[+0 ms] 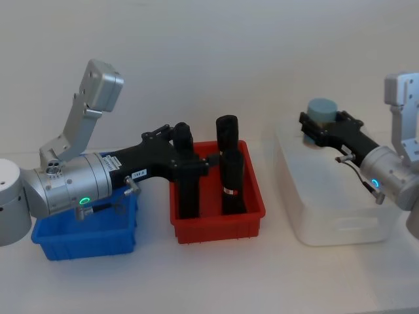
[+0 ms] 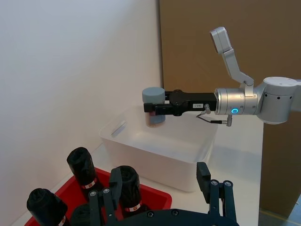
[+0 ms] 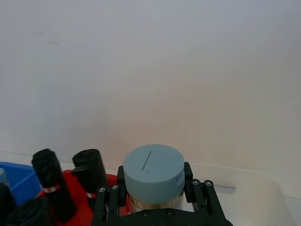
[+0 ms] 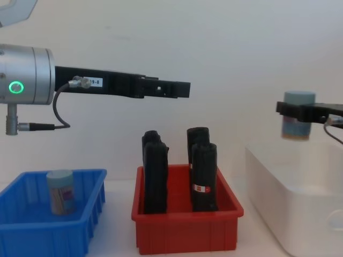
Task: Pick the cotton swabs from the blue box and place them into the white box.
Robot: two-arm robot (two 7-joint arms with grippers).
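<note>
My right gripper (image 1: 319, 129) is shut on one tub of cotton swabs (image 1: 321, 111), a clear tub with a pale blue lid (image 3: 154, 168). It holds the tub upright in the air above the far left part of the white box (image 1: 340, 226). A second tub of cotton swabs (image 4: 60, 191) stands upright inside the blue box (image 4: 80, 225) at the left. My left gripper (image 4: 184, 90) hangs open and empty above the red bin, well clear of the blue box.
A red bin (image 1: 216, 229) sits between the blue and white boxes, with several tall black cylinders (image 1: 228, 163) standing in it. The left forearm (image 1: 72, 183) stretches over the blue box. A pale wall runs close behind the boxes.
</note>
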